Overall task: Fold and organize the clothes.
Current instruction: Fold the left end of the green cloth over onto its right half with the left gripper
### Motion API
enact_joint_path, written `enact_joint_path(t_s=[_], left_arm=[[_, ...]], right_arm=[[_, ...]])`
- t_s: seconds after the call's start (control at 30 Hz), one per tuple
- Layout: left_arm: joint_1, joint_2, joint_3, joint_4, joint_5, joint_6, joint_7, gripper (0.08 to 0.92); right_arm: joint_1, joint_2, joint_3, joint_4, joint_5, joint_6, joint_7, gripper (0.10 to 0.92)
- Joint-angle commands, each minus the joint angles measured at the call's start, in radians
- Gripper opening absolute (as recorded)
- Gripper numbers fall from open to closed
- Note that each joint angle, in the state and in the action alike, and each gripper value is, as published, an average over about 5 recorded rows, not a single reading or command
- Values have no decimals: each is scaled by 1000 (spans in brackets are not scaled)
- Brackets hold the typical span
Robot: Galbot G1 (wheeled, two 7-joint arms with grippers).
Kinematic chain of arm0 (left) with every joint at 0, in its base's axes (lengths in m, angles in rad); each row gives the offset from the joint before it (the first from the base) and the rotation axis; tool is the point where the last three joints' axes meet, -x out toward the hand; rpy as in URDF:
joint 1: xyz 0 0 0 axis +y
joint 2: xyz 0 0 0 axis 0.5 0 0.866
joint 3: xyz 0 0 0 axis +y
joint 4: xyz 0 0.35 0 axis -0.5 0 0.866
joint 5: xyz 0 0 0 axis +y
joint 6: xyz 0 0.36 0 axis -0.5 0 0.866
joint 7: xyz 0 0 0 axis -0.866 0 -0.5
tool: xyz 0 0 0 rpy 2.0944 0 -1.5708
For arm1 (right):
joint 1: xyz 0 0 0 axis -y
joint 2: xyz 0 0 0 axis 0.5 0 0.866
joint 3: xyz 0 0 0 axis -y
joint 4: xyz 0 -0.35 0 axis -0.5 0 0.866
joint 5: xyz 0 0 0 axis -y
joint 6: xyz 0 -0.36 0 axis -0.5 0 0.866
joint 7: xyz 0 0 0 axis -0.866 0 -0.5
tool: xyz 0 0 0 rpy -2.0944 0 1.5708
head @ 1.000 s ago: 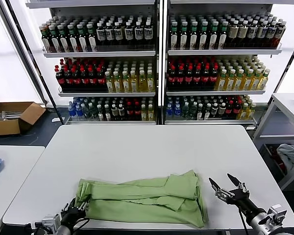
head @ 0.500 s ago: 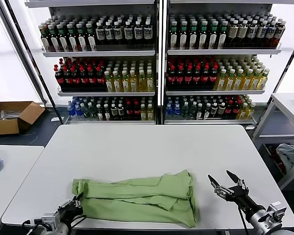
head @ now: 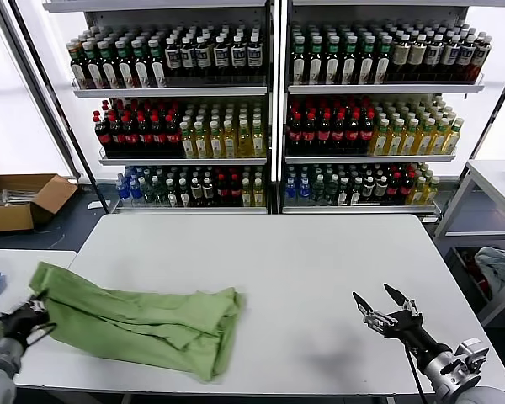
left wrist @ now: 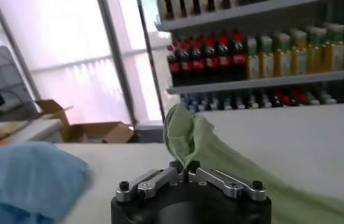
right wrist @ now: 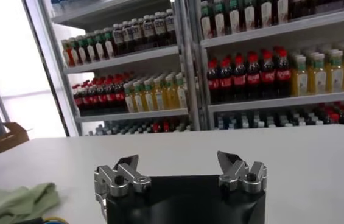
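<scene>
Pincers sit nearest: the left pincer [head: 35, 313] pinches the green shirt [head: 143, 320] at the desk's [head: 303, 269] left edge, long axis running left-right; right pincer [head: 385, 308] hovers spread wide, well apart. Bottle shelves [head: 273, 109] stand beyond.

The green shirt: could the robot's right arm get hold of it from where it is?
Probably yes, with a long reach. The right gripper waits open over bare table, and nothing stands between it and the green shirt, which the left gripper holds at the table's left edge.
</scene>
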Motion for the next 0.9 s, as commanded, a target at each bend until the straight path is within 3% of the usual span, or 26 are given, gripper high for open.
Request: enact_joint_path(t_s=[0.03,0.23,0.43,0.7,0.9], left_arm=[[-36,130,-114,-49,-101,-3,17,96],[-26,20,49,-260,-89,17,4,96],[-8,-129,243,-360,-7,13,-20,96],[0,-259,423,-331,135,-27,-7,96],[4,-314,502,-257,178,-31,10,96]], right_arm=[[4,2,-2,9,2,0,3,823],[-22,8,22,22,3,3,-1,823],[-41,20,43,28,1,4,-6,823],[-25,30,26,21,-5,3,-4,823],[-8,33,10,22,-8,0,0,823]])
